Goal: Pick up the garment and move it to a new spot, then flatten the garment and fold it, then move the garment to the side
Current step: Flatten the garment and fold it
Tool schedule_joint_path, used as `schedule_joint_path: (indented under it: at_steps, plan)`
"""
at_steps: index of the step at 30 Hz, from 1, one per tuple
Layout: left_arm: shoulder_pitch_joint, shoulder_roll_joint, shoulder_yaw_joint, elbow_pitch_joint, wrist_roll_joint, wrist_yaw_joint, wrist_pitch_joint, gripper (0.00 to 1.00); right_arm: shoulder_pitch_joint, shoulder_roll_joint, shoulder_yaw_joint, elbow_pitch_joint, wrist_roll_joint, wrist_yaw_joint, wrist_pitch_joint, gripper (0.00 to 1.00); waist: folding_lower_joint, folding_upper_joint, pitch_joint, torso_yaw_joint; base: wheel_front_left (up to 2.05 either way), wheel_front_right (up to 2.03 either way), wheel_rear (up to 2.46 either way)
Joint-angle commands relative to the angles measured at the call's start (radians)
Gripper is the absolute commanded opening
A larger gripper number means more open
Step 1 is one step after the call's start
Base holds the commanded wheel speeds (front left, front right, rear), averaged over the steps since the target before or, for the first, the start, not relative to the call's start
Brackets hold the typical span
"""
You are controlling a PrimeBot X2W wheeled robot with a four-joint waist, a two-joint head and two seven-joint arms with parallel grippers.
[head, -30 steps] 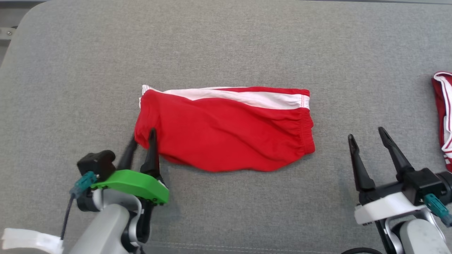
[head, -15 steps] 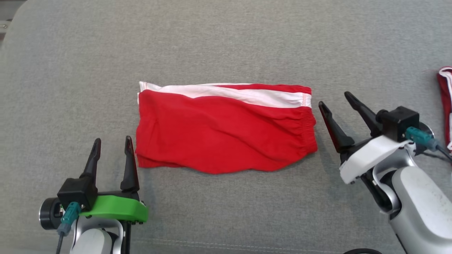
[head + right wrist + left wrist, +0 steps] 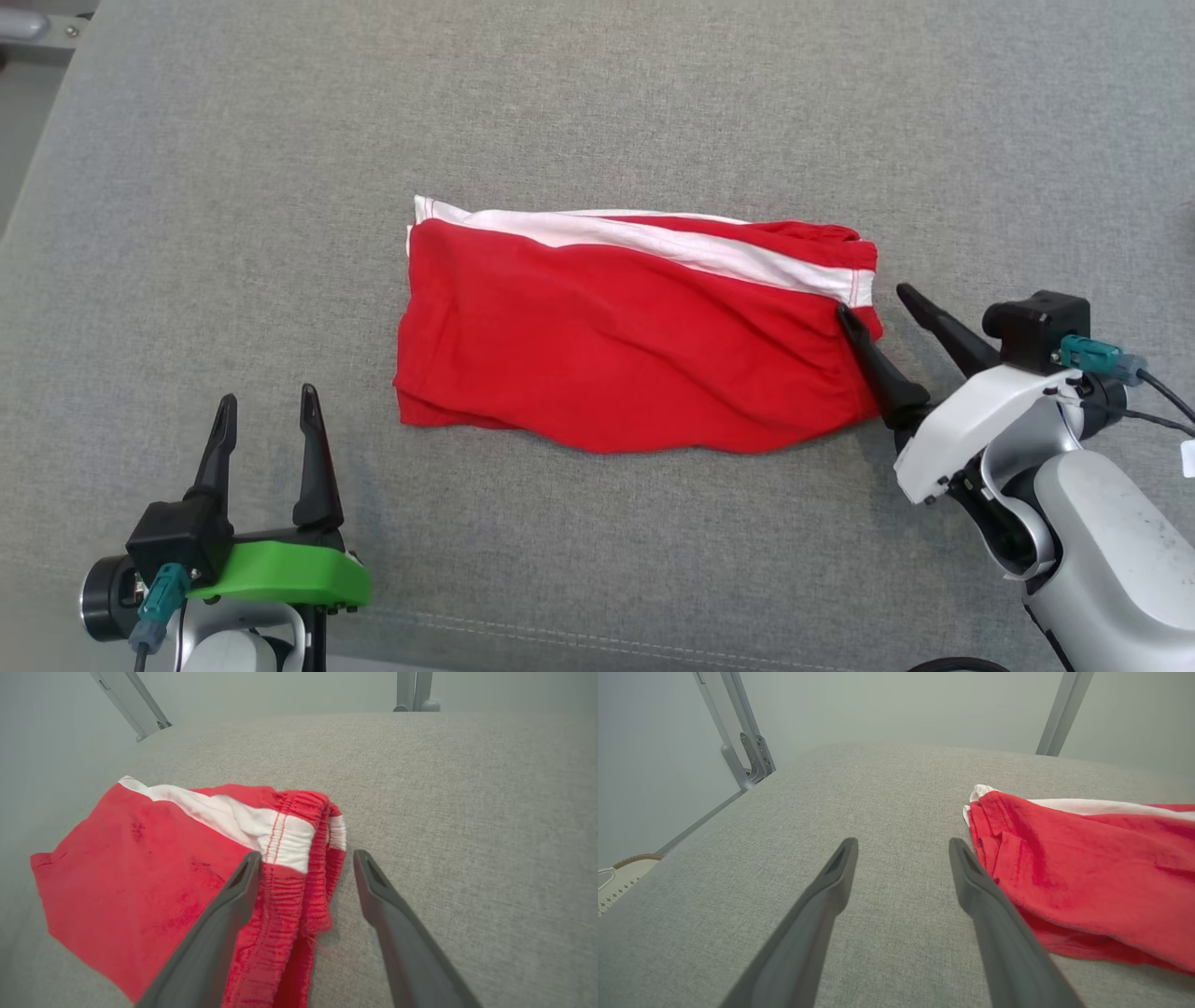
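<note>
Garment (image 3: 625,345): red shorts with a white side stripe, lying folded in the middle of the surface, elastic waistband end to the robot's right, leg hem end to its left
Left gripper (image 3: 266,395): fingers spread wide with nothing between them, standing near the hem's lower corner but clear of the cloth; in the left wrist view the gripper (image 3: 902,842) has its right-hand finger just beside the hem of the garment (image 3: 1087,868)
Right gripper (image 3: 873,300): fingers spread, straddling the waistband end; in the right wrist view the gripper (image 3: 306,854) has one finger lying over the garment (image 3: 140,868) and the other over bare surface, with the gathered elastic bunched between them
Change, left side: a second ago this gripper was half open at the hem's lower corner; it has opened fully and moved off to the left
Change, right side: the gripper was well apart from the waistband a second ago and has closed in on it; that end now looks slightly rumpled
Change, camera: the head view has shifted between pictures
Surface (image 3: 597,112): grey woven padding, a stitched seam (image 3: 560,637) along the near edge
Room: pale grey-green walls, slanted metal struts (image 3: 742,742) beyond the far edge
</note>
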Motion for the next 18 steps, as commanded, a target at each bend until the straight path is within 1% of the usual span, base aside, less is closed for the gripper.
schedule_joint_path:
  at_steps: [1, 6, 10, 12, 16, 17, 18]
  plan:
    - [0.008, -0.007, 0.009, 0.002, 0.010, -0.010, -0.002, 1.00, 0.004, -0.009, 0.003, 0.005, 0.002, -0.001, 0.011, 1.00, 0.0000, -0.0001, 0.006, -0.003, 0.00, 0.00, 0.00]
    - [-0.015, -0.032, 0.037, -0.003, 0.033, -0.051, -0.002, 1.00, -0.023, -0.007, 0.021, 0.028, 0.014, -0.001, 0.073, 1.00, 0.0000, -0.0001, 0.024, -0.005, 0.00, 0.00, 0.00]
    - [-0.029, -0.046, 0.058, 0.000, 0.042, -0.085, -0.002, 1.00, -0.060, -0.007, 0.030, 0.044, 0.057, -0.001, 0.152, 1.00, 0.0000, -0.0001, 0.033, 0.004, 0.00, 0.00, 0.00]
    - [-0.037, -0.053, 0.070, -0.001, 0.039, -0.103, -0.002, 1.00, -0.069, 0.006, 0.024, 0.067, 0.101, -0.001, 0.207, 1.00, 0.0000, -0.0001, 0.033, 0.012, 0.00, 0.00, 0.00]
    - [-0.043, -0.059, 0.077, 0.007, 0.038, -0.141, -0.002, 1.00, -0.088, 0.034, 0.030, 0.121, 0.217, -0.001, 0.362, 1.00, 0.0000, -0.0001, 0.028, 0.025, 0.00, 0.00, 0.00]
    - [-0.043, -0.060, 0.077, 0.007, 0.036, -0.149, -0.002, 1.00, -0.091, 0.045, 0.027, 0.135, 0.249, -0.001, 0.394, 0.98, 0.0000, -0.0001, 0.025, 0.026, 0.00, 0.00, 0.00]
    - [-0.043, -0.060, 0.078, 0.008, 0.035, -0.156, -0.002, 1.00, -0.095, 0.051, 0.019, 0.149, 0.274, -0.001, 0.420, 0.41, 0.0000, -0.0001, 0.023, 0.026, 0.00, 0.00, 0.00]
